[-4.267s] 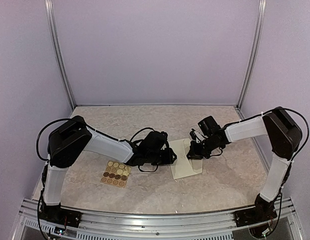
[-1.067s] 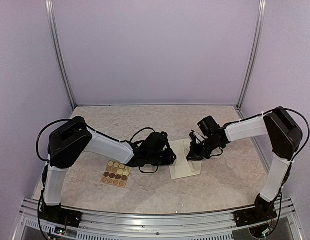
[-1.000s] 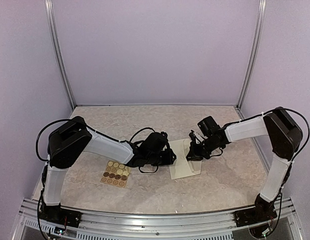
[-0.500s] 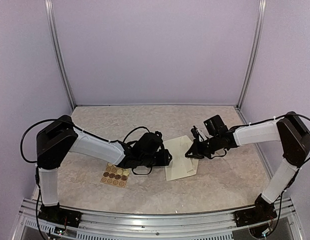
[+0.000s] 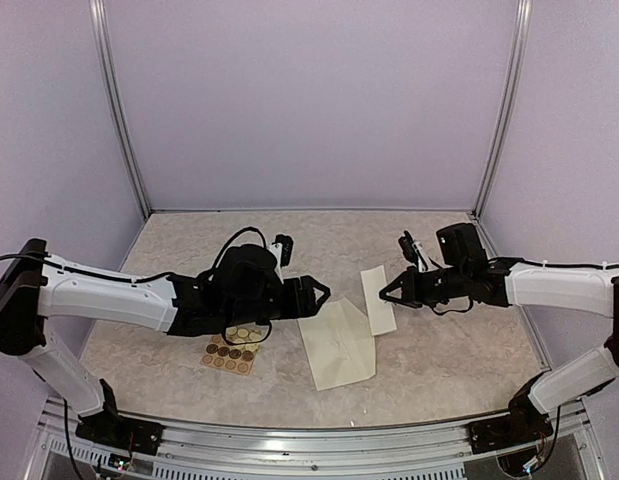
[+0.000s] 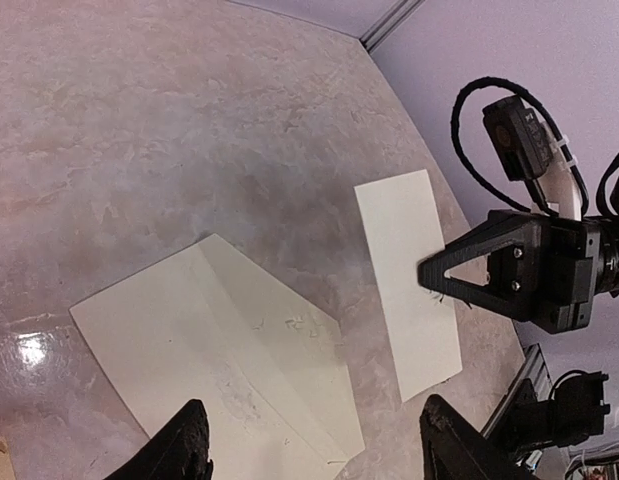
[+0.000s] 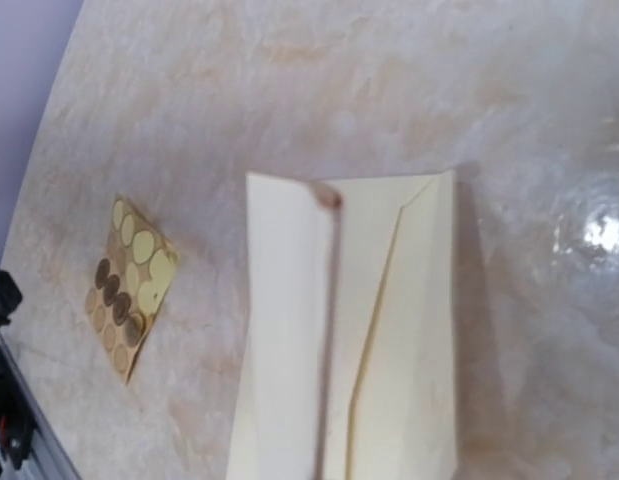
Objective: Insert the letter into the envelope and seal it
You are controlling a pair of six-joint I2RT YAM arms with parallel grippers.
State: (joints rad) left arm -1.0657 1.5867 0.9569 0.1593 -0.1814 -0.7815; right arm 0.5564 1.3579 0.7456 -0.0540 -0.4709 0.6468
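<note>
The cream envelope [image 5: 337, 343] lies flat on the table, its pointed flap folded out [image 6: 219, 350]. In the right wrist view the envelope [image 7: 279, 330] fills the middle. The letter [image 5: 377, 300] is a narrow pale folded strip just right of the envelope and apart from it [image 6: 399, 250]. My right gripper [image 5: 386, 293] is shut on the letter's right long edge [image 6: 434, 275]. In the right wrist view the letter shows as a broad pale strip in front of the envelope, and no fingers show. My left gripper [image 5: 317, 292] hovers open over the envelope's upper left, holding nothing [image 6: 314, 455].
A tan card of round stickers [image 5: 232, 352] lies left of the envelope, under the left arm [image 7: 129, 285]. Purple walls enclose the table on three sides. A metal rail [image 5: 309, 440] runs along the near edge.
The left gripper has opened, let go of the envelope and drawn back left. The envelope has slid toward the front and turned. The right gripper has lifted the letter off the envelope.
</note>
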